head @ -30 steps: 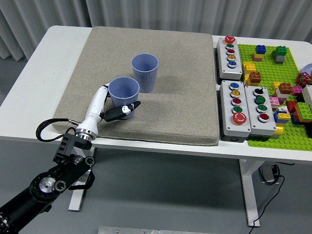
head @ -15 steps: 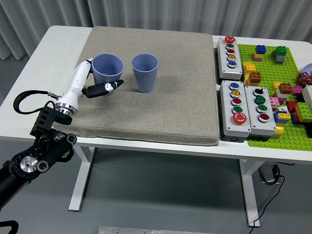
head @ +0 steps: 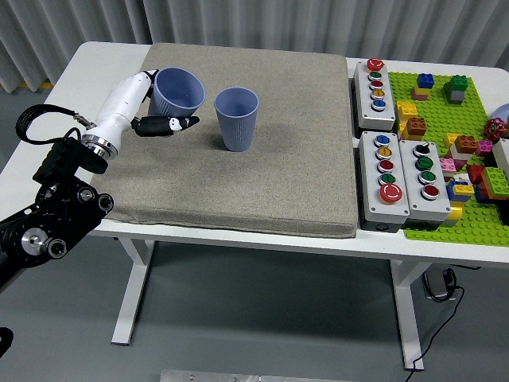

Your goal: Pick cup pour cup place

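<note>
**Left hand on cup, second cup standing by**

Head view, then: my left hand [head: 151, 107] comes in from the left side, white forearm angled up over the grey mat [head: 246, 159]. Fingers are wrapped about the held cup [head: 178, 91], a blue ribbed one, thumb side dark and pointing right (black fingertips [head: 184, 123] show just below the cup's base). Cup is tilted, mouth leaning toward the right and slightly toward the camera; whether its base touches the mat I cannot tell.

Second cup [head: 237, 118], same blue, stands upright on the mat just to the right of the held one, apart from it, open mouth up.

Beyond the mat's right edge: three grey button boxes [head: 398, 179] with coloured buttons, and a green baseplate [head: 469, 119] carrying loose toy bricks. All on the white table [head: 71, 103].
</note>
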Robot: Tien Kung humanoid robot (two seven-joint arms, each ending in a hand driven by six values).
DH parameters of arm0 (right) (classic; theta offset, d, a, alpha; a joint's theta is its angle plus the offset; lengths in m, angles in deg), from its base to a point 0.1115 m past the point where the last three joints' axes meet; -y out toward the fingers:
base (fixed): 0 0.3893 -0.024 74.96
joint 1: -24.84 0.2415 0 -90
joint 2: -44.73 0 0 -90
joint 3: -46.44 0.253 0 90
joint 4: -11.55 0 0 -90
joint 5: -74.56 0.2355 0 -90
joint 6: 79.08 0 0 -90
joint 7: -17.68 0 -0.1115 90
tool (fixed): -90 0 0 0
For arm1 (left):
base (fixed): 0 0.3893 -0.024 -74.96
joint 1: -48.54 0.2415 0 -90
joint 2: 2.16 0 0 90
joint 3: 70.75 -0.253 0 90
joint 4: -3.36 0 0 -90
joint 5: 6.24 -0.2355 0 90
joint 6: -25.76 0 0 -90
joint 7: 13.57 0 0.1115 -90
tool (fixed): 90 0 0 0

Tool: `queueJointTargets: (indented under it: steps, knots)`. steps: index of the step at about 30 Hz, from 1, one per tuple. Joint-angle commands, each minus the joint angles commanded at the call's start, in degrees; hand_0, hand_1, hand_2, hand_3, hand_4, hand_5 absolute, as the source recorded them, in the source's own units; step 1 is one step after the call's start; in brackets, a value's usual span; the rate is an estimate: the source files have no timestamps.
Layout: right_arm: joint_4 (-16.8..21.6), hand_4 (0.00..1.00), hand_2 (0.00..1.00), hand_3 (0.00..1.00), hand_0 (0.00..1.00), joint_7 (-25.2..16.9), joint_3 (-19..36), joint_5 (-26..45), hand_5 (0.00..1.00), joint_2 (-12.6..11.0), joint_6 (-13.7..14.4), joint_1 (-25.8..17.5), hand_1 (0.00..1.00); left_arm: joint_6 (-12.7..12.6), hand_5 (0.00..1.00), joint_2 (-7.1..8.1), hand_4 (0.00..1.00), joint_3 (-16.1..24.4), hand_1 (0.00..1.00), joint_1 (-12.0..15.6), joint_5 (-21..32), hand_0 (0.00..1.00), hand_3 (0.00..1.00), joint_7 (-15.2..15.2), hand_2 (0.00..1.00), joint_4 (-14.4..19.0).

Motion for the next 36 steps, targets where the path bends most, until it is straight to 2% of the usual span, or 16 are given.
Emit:
queueJointTargets:
  steps: [8, 15, 25, 36]
  knots:
    - [-0.06, 0.022, 0.605, 0.601, 0.702, -0.09, -0.28, 0.5, 0.37, -0.11, 0.06, 0.29, 0.658, 1.05, 0.302, 0.19, 0.864, -1.58, 0.453, -2.73, -3.97, 0.483, 0.491, -1.47, 0.485, -0.3]
    - [-0.07, 0.023, 0.605, 0.601, 0.702, -0.11, -0.34, 0.68, 0.37, -0.21, 0.08, 0.52, 0.657, 3.2, 0.284, 1.05, 0.844, -3.44, 0.453, -5.95, -9.95, 0.473, 0.475, -3.43, 0.479, -0.57]
    - [-0.13, 0.024, 0.606, 0.601, 0.702, -0.23, -0.53, 1.08, 0.37, -0.42, 0.14, 0.86, 0.657, 6.9, 0.282, 1.9, 0.841, -6.87, 0.454, -10.17, -15.55, 0.47, 0.476, -6.27, 0.477, -1.3]
    - [-0.14, 0.025, 0.606, 0.601, 0.702, -0.25, -0.85, 1.68, 0.369, -0.59, 0.24, 1.1, 0.657, 12.33, 0.281, 2.97, 0.842, -12.52, 0.457, -15.58, -20.92, 0.468, 0.477, -9.94, 0.478, -2.73]
